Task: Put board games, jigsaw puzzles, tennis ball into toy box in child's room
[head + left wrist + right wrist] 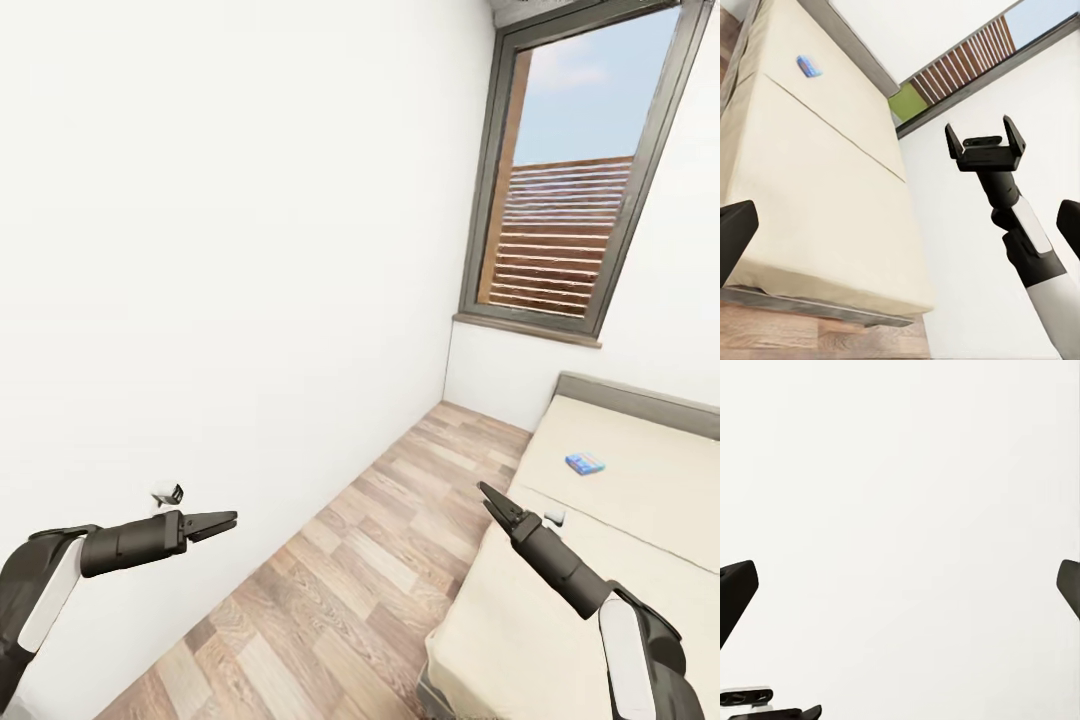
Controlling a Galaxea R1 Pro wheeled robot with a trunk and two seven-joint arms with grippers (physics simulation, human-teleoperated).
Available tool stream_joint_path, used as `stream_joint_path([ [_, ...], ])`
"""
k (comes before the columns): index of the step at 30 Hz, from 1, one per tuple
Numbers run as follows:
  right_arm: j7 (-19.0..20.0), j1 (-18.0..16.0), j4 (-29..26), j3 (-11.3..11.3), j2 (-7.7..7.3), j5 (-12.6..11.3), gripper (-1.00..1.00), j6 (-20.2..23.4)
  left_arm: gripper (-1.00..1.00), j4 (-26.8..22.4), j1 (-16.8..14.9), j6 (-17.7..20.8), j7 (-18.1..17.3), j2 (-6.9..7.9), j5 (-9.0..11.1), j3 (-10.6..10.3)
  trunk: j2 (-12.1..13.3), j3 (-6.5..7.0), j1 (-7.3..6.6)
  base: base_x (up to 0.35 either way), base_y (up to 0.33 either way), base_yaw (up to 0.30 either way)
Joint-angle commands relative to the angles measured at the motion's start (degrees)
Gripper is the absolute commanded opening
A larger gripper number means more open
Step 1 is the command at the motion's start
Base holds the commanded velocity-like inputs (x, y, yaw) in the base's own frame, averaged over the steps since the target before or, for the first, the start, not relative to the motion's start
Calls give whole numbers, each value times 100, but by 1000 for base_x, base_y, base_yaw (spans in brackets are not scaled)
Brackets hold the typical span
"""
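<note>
Head view: plain white wall (220,250) at left; strip of wood-plank floor (340,580) running toward a tall dark-framed window (570,170) with slatted brown fencing and blue sky beyond. At right, the low beige two-section mattress bed (560,620) with grey headboard (640,400). On the far mattress section, near the headboard, lies the small flat blue board game box (586,462), lying flat, well apart from both arms.

Left tool (222,522): black, two-fingered, on a dark forearm with white upper segment, held out level beside the wall, above the floor. In the head view the fingers appear close together; in the left wrist view the two dark fingertips (735,240) sit at opposite edges of the picture with open space between, so the fingers stand apart, holding nothing.

Right tool (488,494): black, pointing forward over the near edge of the bed. Left wrist view shows it end-on (985,139), its two prongs spread with a clear gap, nothing between. Right wrist view: fingertips (736,592) wide apart against the white wall (900,510).

Left wrist view also: the bed (817,195) lengthwise (seam between sections visible), the blue box (808,66) on the far section.
</note>
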Motion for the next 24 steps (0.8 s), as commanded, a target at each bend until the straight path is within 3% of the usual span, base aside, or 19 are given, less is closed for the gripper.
stream_joint_path([
  [1,14,-9,0,-10,7,-5,100,32,100,-2,-3,38,-9,2,10,1,-14,-14,4,0,0,-214],
  [12,6,-9,0,-50,-8,-4,100,32,100,-2,-3,30,-2,8,3,3,-14,-14,4,0,0,-196],
  [24,-28,-9,0,-147,4,41,100,26,100,114,-3,32,-17,7,-123,-1,-14,-14,4,0,0,-44],
])
